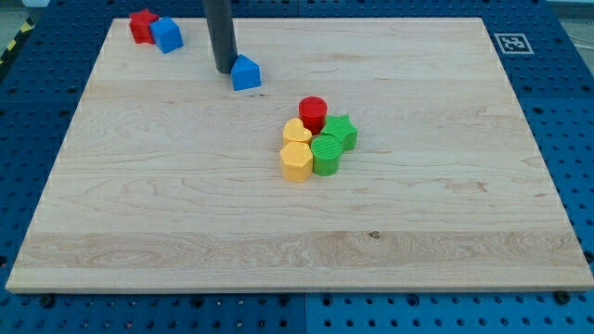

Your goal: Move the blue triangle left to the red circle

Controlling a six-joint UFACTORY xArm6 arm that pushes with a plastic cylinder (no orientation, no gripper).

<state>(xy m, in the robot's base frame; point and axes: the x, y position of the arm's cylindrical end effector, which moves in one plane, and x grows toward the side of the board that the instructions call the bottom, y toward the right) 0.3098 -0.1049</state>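
rod's just a bare tip (pixel 225 70), no fingers at all, sitting right beside the blue triangle (pixel 246 72), view's left; red circle (pixel 313 112) well apart

Bare board (pixel 278 102) between triangle (pixel 246 72), circle (pixel 313 112)

Colour rundown:
- desk (pixel 186 213): pale wood, fine horizontal grain, one small dark knot near the view's bottom.
- perforated base under it (pixel 28 121): blue with a regular grid of dark holes.
- black-and-white square marker (pixel 512 43) on the blue base, just right of the board's top right corner.
- rod: dark grey, my tip (pixel 225 70) same shade.
- blue triangle block (pixel 246 73): solid blue.
- red circle block (pixel 313 113): solid red.
- two yellow blocks (pixel 296 160), (pixel 297 131): plain yellow.
- two green blocks (pixel 327 154), (pixel 342 131): bright green, faint ribbed lines on top.
- red block (pixel 141 25) and blue block (pixel 167 35) at the view's top left: plain.
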